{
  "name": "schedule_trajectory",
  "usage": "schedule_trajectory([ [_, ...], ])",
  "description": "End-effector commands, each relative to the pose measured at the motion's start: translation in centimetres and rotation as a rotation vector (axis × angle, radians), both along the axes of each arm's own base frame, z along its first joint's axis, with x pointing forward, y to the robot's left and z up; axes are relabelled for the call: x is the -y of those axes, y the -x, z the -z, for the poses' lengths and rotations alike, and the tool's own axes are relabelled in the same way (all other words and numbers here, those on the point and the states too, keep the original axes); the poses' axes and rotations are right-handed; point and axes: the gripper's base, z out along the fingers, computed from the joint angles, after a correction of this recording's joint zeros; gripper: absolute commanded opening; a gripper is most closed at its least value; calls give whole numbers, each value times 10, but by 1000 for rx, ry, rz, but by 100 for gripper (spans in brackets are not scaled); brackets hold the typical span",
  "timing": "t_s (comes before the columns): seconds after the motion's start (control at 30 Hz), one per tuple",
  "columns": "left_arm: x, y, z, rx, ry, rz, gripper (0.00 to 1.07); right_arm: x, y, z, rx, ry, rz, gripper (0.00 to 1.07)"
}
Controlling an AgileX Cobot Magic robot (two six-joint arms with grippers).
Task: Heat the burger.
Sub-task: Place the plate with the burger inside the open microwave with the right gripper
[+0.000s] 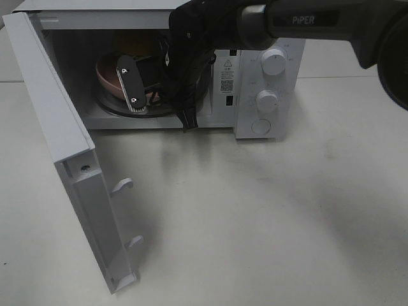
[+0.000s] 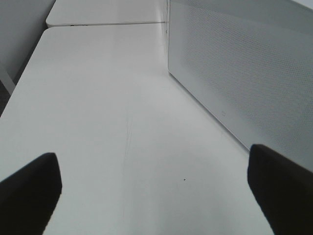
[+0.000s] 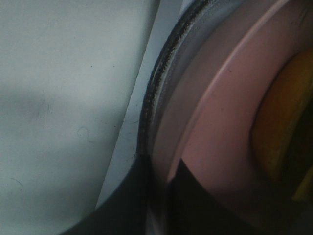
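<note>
- The left hand [image 2: 154, 196] hangs released over the white counter [image 2: 107, 98]. Its two dark fingertips [image 2: 29, 191] are spread wide with nothing between them, and a white perforated panel [image 2: 244, 78] stands just beside it.
- In the high view, the white microwave [image 1: 280, 121] stands on the counter at about 12 o'clock. Its door [image 1: 57, 127] is swung fully open toward 8 o'clock, with two latch hooks [image 1: 121, 185] on the free edge.
- Inside the cavity, a glass turntable [image 1: 108, 107] carries a pink plate [image 1: 105, 71].
- The burger [image 1: 137, 46] sits on that plate inside the oven, at about 12 o'clock from the right hand.
  - Only a golden-brown top shows in the shadow, since the hand hides most of it.
  - The right wrist view shows a yellow-orange edge of the burger [image 3: 286, 117] above the plate's smooth pink wall [image 3: 215, 127] and the turntable's dark rim [image 3: 161, 78].
- The right hand [image 1: 135, 95] reaches into the cavity and is clenched on the near rim of the pink plate. A silver finger plate with two screws lies across that rim.
- At 3 o'clock from the cavity, the control panel carries two knobs [image 1: 274, 62] one above the other, with a round button [image 1: 260, 126] under them.
- The right arm [image 1: 299, 19], lettered PiPER, crosses the top of the oven from the 2 o'clock corner.
</note>
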Motion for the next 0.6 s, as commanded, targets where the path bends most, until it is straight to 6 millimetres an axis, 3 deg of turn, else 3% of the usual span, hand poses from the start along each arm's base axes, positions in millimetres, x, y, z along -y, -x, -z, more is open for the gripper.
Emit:
schedule_trajectory([
  [0.03, 1, 3, 0, 20, 7, 9, 98, -4, -6, -10, 69, -48, -10, 6],
  [0.33, 1, 3, 0, 20, 7, 9, 98, 0, -10, -4, 44, -76, 45, 17],
  [0.4, 1, 3, 0, 20, 7, 9, 98, -1, -10, -5, 32, -117, 95, 36],
  [0.5, 1, 3, 0, 20, 7, 9, 98, -1, -10, -5, 30, -122, 101, 41],
  [0.57, 1, 3, 0, 20, 7, 9, 98, -2, -9, -4, 1, -156, 125, 59],
  [0.6, 1, 3, 0, 20, 7, 9, 98, -2, -9, -4, 1, -156, 125, 59],
])
